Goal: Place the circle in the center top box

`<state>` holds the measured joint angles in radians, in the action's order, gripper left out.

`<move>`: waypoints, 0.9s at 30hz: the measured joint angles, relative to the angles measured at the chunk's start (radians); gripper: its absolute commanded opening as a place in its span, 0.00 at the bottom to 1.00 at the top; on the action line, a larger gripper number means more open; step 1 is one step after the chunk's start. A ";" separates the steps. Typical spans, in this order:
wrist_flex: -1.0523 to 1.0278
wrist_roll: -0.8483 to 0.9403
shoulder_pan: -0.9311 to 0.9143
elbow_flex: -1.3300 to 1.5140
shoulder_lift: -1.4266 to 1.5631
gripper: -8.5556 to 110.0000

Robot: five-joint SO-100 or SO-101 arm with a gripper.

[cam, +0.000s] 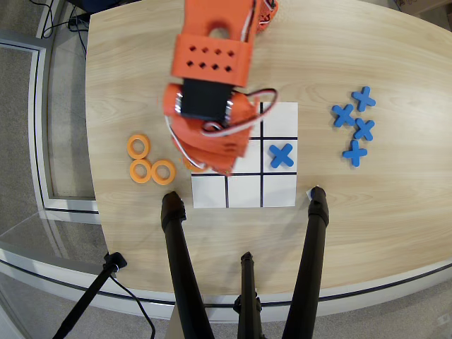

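My orange gripper [209,164] hangs over the left and middle columns of the white 3x3 grid [279,116], its body covering most of those cells. A sliver of lighter orange ring, the circle [193,164], peeks out at its lower left, and the jaws appear shut on it. The center bottom box [244,191] lies bare just below the gripper tip, in the row nearest the black tripod legs. Three more orange rings [140,170] lie on the table left of the grid. A blue cross [281,155] sits in the right cell of the middle row.
Several blue crosses [355,131] are clustered on the table at the right. Black tripod legs [176,261] rise from the table's near edge just below the grid. The arm's base [261,10] is at the top edge.
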<state>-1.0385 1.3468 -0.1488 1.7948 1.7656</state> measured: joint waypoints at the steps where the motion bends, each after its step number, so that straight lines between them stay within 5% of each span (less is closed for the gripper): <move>1: 0.000 -0.003 0.017 -0.031 -0.025 0.07; 16: 0.034 -0.114 0.232 -0.333 -0.446 0.07; 27: 0.037 -0.120 0.222 -0.584 -0.756 0.07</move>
<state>-1.0017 1.2272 0.0736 1.2103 1.0094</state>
